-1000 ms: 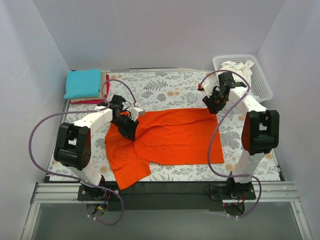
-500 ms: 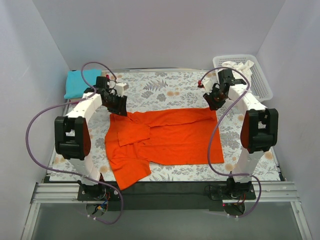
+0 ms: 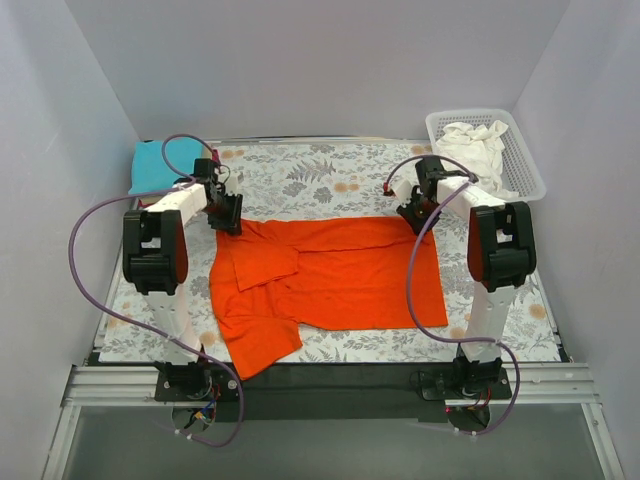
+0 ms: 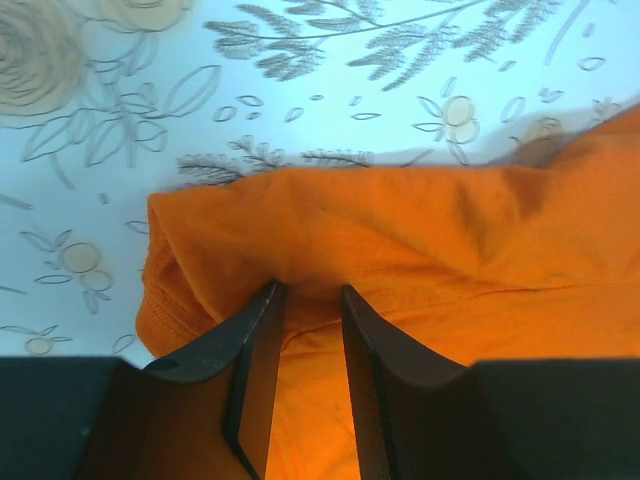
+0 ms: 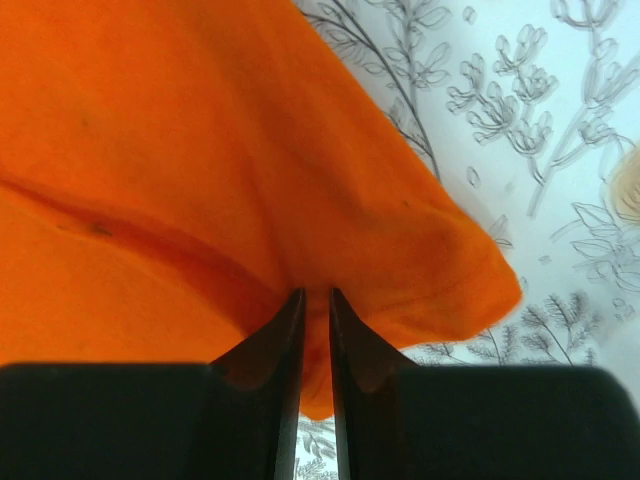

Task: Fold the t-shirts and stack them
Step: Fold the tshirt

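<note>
Orange t-shirt (image 3: 340, 275) lies flat on the tabletop's grey floral cloth (image 3: 330, 180), long axis running L–R between the two end effectors. Sleeve end points toward the L end effector (image 3: 228, 214), hem toward the R end effector (image 3: 410, 214). One sleeve is folded in over the body, just nearside of the L end effector; the other sticks out toward the arm bases.

L end effector sits on the shirt's far-L corner. Its fingers (image 4: 252, 360) are a narrow gap apart w/ a ridge of orange cloth bunched at the tips; can't tell if it's actually clamped. R end effector is on the far-R corner, fingers nearly together, a fold of the shirt pinched between them.

Teal t-shirt (image 3: 150, 165) sits beyond & outboard of the L end effector. White t-shirt (image 3: 478, 140) is in the basket (image 3: 530, 180), beyond & outboard of the R one.
</note>
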Tool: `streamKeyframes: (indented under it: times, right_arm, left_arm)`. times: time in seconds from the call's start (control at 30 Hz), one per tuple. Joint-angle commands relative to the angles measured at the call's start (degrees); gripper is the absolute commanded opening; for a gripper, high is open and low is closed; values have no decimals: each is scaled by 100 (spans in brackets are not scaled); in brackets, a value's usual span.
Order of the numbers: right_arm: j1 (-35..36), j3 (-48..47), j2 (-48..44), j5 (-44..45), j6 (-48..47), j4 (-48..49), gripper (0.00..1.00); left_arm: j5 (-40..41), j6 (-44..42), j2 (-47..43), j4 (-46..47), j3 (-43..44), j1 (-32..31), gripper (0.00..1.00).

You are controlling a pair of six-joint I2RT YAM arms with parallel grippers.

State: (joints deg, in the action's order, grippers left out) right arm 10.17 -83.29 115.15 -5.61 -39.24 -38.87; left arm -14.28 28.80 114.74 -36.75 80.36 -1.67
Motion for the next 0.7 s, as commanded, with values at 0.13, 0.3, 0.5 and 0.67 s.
streamKeyframes:
  times: [0.13, 0.3, 0.5, 0.67]
  right_arm:
    - [-42, -81, 6, 534, -14, 336, 28]
    - [-33, -610, 52, 464, -144, 258, 35]
    - [-42, -223, -590, -107, -453, 47, 42]
    - [11, -460, -468, -511, -137, -155, 40]
  left_arm:
    - [699, 21, 521, 107, 706, 325, 29]
    - [585, 82, 971, -376, 1579, 317, 30]
    - [462, 21, 884, -429, 1457, 325, 31]
    - [418, 30, 857, -377, 1254, 325, 31]
